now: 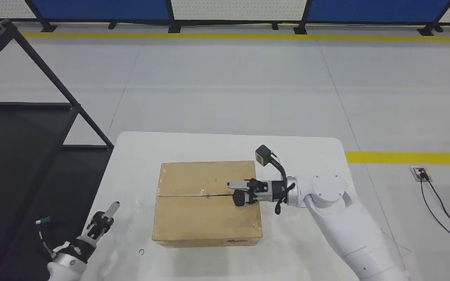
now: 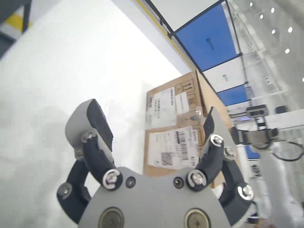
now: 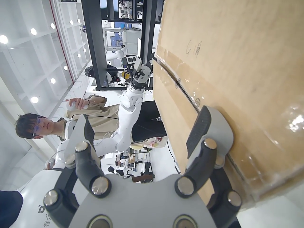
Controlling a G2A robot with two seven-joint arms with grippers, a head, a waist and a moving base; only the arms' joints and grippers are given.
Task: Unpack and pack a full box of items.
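White rounded worktop (image 1: 133,161): a closed brown cardboard box (image 1: 204,204) stands mid-frame, back from every edge.
Right pincer (image 1: 239,193) sits at the box's right edge by the taped seam, jaws wide apart, one finger against the lid. Left pincer (image 1: 107,213), lower left, gapes, holding nothing, well apart from the box.

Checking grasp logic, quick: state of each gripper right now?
Left gripper: open, empty.
Right gripper: open, empty, one finger at the taped top seam of the cardboard box.
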